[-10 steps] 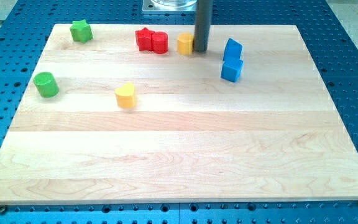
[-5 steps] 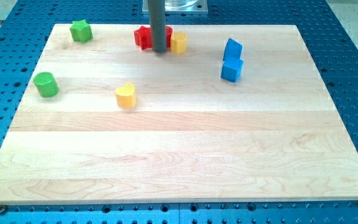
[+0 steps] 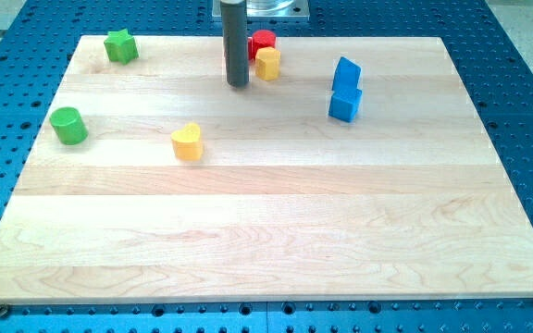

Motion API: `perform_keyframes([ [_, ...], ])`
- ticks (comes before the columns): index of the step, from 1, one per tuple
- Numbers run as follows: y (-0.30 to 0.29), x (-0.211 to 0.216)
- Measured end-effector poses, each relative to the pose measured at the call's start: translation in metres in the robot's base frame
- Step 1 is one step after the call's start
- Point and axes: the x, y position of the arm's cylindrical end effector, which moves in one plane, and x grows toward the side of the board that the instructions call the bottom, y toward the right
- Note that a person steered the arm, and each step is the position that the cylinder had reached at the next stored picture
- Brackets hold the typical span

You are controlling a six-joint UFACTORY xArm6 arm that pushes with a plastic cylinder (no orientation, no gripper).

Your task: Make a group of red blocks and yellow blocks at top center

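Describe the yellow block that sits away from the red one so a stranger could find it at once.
Start at the wooden board's left edge, where a green cylinder stands. The yellow heart-shaped block lies alone to that cylinder's right. The other yellow block touches a red block near the top edge.

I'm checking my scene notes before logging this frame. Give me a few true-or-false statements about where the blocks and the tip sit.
1. My tip is to the view's left of the yellow block at top centre. True.
2. The red block sits at the view's bottom edge. False: it is at the top, just behind that yellow block.
3. The yellow heart-shaped block touches the red block. False: it lies apart, lower left.
4. The two blue blocks sit close together, right of centre. True.
5. The green star is at the top left. True.
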Motion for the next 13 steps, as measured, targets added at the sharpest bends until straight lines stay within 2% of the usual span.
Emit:
perform_keyframes([
  [1, 0.060, 0.002],
  [2, 0.061, -0.027],
  [3, 0.051, -0.031],
  [4, 0.041, 0.047],
  [5, 0.018, 0.161],
  [6, -0.063, 0.172],
  [7, -0.063, 0.121],
  [8, -0.039, 0.077],
  [9, -0.018, 0.103],
  [10, -0.083, 0.133],
  [11, -0.101, 0.093],
  [12, -0.019, 0.065],
  [13, -0.011, 0.006],
])
